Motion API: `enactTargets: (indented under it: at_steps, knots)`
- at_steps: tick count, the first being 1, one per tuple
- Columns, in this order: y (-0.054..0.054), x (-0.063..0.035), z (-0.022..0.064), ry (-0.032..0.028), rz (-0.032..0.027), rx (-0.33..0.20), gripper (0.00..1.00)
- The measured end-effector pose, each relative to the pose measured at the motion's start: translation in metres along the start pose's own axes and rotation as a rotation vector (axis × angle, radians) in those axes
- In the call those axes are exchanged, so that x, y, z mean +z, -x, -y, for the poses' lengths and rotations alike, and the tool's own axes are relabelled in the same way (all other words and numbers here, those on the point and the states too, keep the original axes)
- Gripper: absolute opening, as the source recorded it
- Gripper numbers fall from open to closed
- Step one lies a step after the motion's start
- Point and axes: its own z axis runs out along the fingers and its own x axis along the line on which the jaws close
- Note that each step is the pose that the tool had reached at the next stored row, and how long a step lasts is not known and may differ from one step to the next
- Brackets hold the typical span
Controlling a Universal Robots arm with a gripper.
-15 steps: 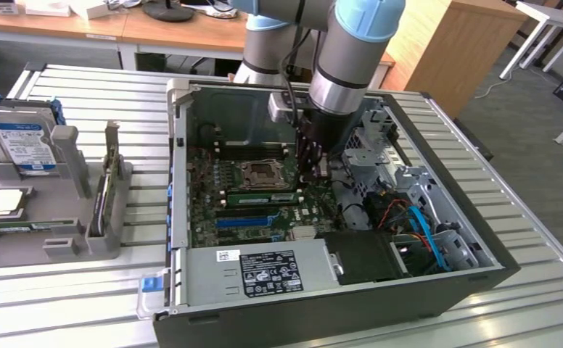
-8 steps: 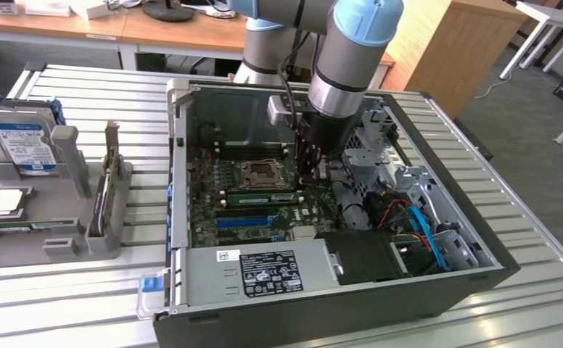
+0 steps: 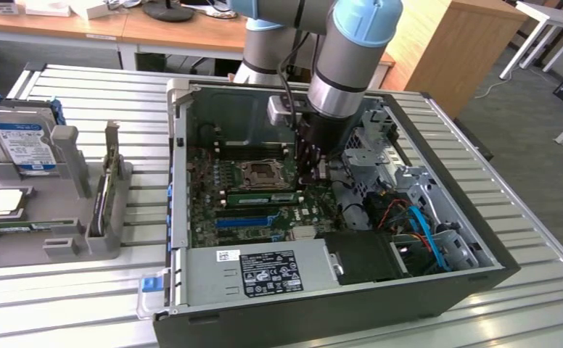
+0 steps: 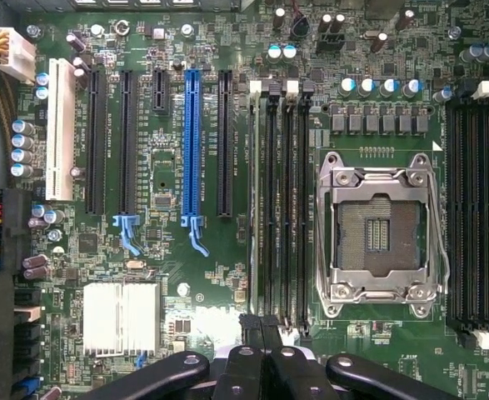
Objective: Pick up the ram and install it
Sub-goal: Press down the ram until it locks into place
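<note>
While the computer case [image 3: 359, 290] lies on a slatted table [image 3: 533, 217] (desks behind), the gripper [image 4: 265, 333] is closed over the ram [image 3: 259, 197].

Motherboard [image 4: 227, 250], closed jaws, perhaps ram [image 4: 255, 208]

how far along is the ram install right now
Done: the thin green ram stick already stands on edge in a black slot beside the silver processor socket. In hand: the gripper, fingers shut, sits at one end of the stick. Left: full seating is unconfirmed; whether the slot's end clips have latched cannot be told.
</note>
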Motion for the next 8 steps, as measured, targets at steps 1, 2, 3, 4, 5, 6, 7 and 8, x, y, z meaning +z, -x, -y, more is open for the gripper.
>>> enactTargets:
  at_steps: [1,2,3,4,5,6,7,8]
  knots:
    - [0.0002,0.0,0.0,0.0001,-0.0003,0.0,0.1]
    - [0.0005,0.0001,0.0001,0.0,-0.0001,0.0,0.1]
    - [0.0007,0.0002,0.0,0.0001,-0.0001,0.0,0.1]
    - [0.0007,0.0001,0.0,0.0001,-0.0002,0.0,0.1]
    - [0.0007,0.0001,0.0,0.0001,-0.0003,0.0,0.1]
    - [0.0007,0.0001,0.0,0.0001,-0.0003,0.0,0.1]
    - [0.0007,0.0001,0.0,0.0001,-0.0002,0.0,0.1]
    - [0.0008,0.0005,0.0,0.0,0.0006,0.0,0.1]
